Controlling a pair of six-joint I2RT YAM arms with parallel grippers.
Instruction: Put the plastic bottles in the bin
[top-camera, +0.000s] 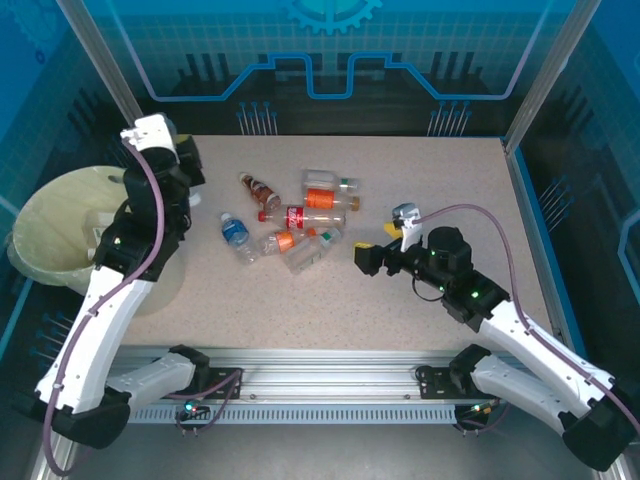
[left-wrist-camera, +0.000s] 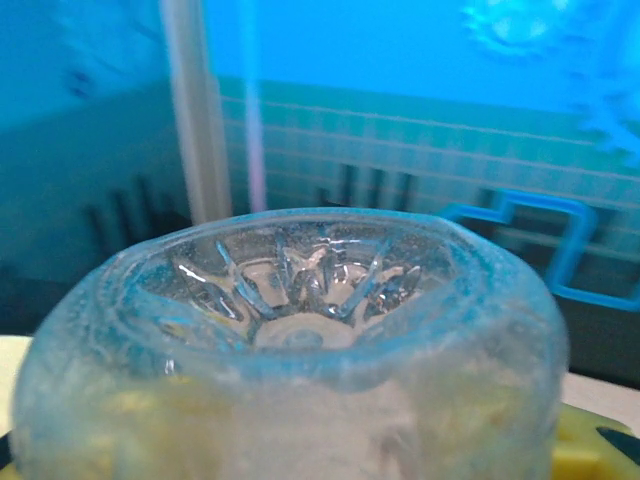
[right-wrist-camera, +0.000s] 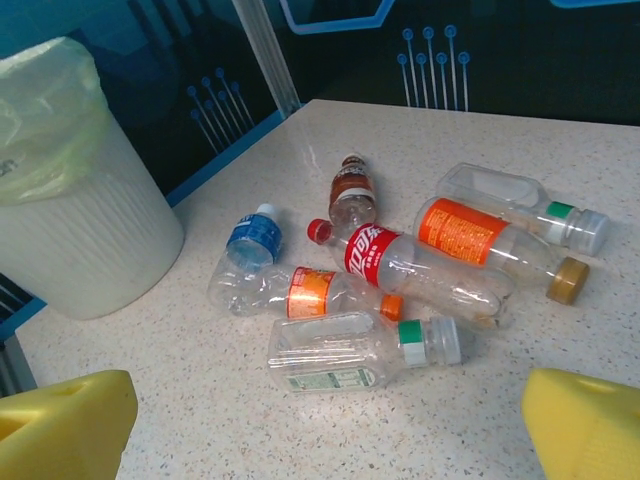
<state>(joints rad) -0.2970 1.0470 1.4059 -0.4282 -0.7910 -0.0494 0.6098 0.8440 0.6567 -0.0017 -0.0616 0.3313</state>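
Clear ribbed bottle base (left-wrist-camera: 300, 320) in pinch of left tool (left-wrist-camera: 318, 455); right tool (right-wrist-camera: 325, 432) spread wide.

The speckled table (top-camera: 440, 180) in front of me carried plastic bottles (top-camera: 292, 222) lying clustered near its middle. The bin (top-camera: 50, 235) stood at nine o'clock.

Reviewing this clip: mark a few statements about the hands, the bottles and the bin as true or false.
1. The left hand is shut on a clear plastic bottle. True.
2. The right hand grips a bottle. False: it is open and empty.
3. The round pale yellow-green bin stands beside the right arm. False: it is beside the left arm.
4. A red-labelled, red-capped plastic bottle lies on the speckled table. True.
5. The orange-labelled, brown-capped plastic bottle stands upright. False: it lies on its side.
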